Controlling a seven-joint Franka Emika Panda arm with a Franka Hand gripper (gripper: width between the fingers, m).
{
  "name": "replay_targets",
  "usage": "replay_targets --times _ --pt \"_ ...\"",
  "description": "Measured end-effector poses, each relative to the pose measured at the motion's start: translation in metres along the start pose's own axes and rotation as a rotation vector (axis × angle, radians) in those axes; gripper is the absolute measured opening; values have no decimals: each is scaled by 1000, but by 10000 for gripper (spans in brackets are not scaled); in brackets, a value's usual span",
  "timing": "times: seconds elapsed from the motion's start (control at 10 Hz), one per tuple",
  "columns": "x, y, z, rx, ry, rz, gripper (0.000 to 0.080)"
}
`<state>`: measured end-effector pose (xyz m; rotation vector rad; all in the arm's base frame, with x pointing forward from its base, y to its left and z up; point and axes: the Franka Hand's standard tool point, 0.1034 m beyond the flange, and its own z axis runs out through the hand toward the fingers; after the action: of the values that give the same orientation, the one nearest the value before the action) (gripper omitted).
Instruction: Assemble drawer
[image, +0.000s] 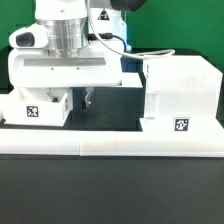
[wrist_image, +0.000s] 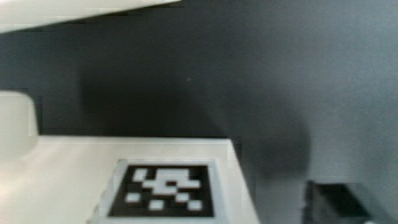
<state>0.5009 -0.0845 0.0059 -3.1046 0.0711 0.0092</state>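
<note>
1. The big hollow cube casing (image: 178, 90) of the drawer set sits on the exterior view's right. It's upright on the table (image: 110, 118), with a black-and-white square tag (image: 181, 125) low on the face toward the camera.
2. A small tray (image: 38, 105) sits on the exterior view's left, well apart from the casing. It has its own marker (image: 33, 112) on the front and the open side faces up.
3. The gripper (image: 88, 98) hangs down astride the tray's right-hand wall and much closer to the tray than to the casing. It looks empty. The arm's chunky white wrist blocks most of it, but the fingers are apart.
4. The wrist view is blurry. It shows a flat white panel (wrist_image: 71, 160) carrying a square code (wrist_image: 169, 190), with dark tabletop behind it. It might be the tray, but honestly I can't say for sure.
5. A long low white rail (image: 110, 148) runs across the front, nearer the camera than both drawer parts.
</note>
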Motion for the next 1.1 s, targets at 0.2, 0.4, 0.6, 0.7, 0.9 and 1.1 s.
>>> replay_targets --times 0.2,0.4,0.6,0.7,0.9,1.1 --pt "0 0 0 0 0 0 129" --pt "0 0 0 0 1 0 42" --pt "0 0 0 0 1 0 42" --pt "0 0 0 0 1 0 42" --pt "0 0 0 0 1 0 42" --pt "5 -4 -6 1 5 -37 42"
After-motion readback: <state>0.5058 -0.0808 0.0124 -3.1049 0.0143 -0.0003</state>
